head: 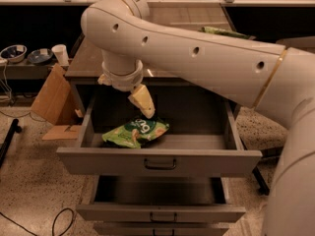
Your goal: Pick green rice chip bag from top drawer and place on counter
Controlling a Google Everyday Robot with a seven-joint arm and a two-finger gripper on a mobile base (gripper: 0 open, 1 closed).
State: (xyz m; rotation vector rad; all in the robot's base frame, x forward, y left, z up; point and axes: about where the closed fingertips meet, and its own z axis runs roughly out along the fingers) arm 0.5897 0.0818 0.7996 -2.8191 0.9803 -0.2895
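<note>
**A:** In the camera view, which step are we on?

**B:** The reach, as we judge it. The pincer hangs inside the open top drawer, pointing down at the green rice chip bag. Its tip is right at the bag's upper edge, and we cannot tell whether it is touching or just above.

**A:** Is the pincer wide or narrow?

**B:** It is wide open. We see nothing lifted in it.

**A:** And the bag itself?

**B:** It lies flat on the drawer floor, left of middle and near the front panel, with its dark logo facing up.

**A:** What does the next move call for?

**B:** We think a short drop onto the crinkled upper edge and a firm close. After that, a straight lift over the drawer walls before swinging back to the bench. The darker green bag at the bench's far right is not ours.
</note>
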